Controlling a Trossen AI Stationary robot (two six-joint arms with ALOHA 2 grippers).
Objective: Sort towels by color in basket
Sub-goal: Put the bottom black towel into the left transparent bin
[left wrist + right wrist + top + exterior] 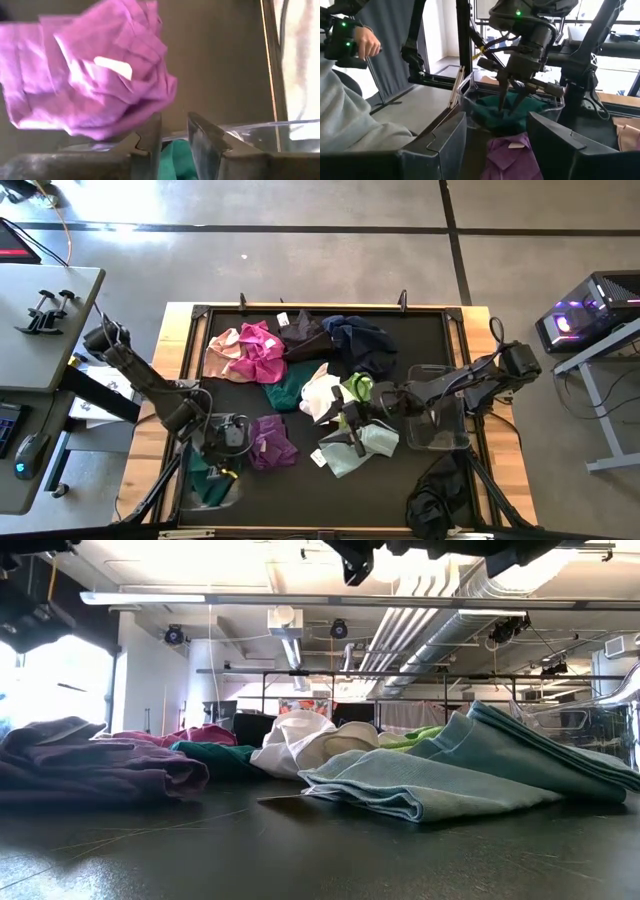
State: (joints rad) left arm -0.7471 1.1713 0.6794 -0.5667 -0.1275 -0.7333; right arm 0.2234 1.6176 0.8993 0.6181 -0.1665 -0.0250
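I see the left gripper [512, 100], jaws narrowly parted, over the clear plastic bin [470, 102] holding a crumpled teal towel [490, 112]; right gripper [352, 423], jaws wide, above the folded mint cloth [355, 448].

No writing, brand, number or sign can be read anywhere in these views. The purple towel [90, 80] carries a small white tag [114, 66] on its folds, but the tag shows blank. In the room beyond the bench, a small reddish panel [303, 706] hangs behind the white towel [300, 740]; whatever it bears is too small to read.
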